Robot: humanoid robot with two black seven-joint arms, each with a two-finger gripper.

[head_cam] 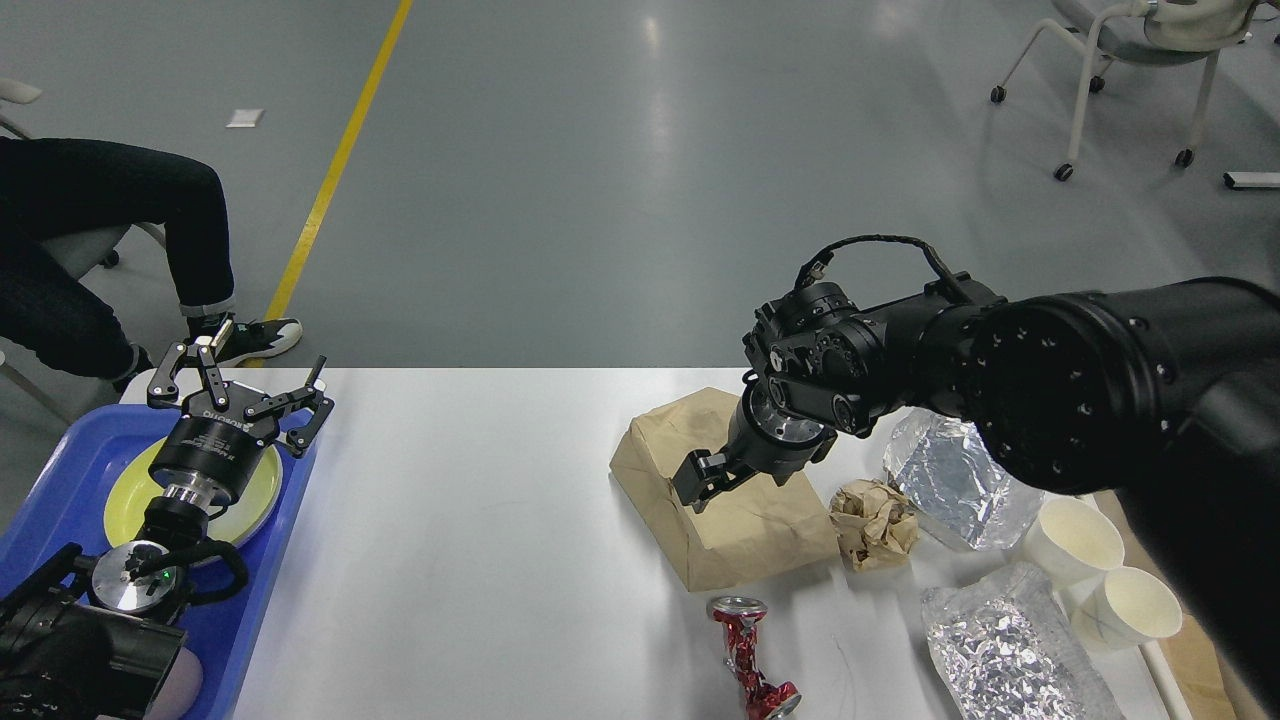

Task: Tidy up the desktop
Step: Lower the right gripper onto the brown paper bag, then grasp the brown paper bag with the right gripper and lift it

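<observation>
On the tabletop (480, 520), a tray (60, 520) at the left holds a plate (255, 490). At right lie a bag (745, 525), paper wad (875, 522), foil packs (950, 480), cups (1075, 540); a can (745, 655) lies nearest.

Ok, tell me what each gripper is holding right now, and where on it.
The left gripper is open above the yellow plate, holding nothing. The right gripper is against the brown paper bag; any grip cannot be told.
</observation>
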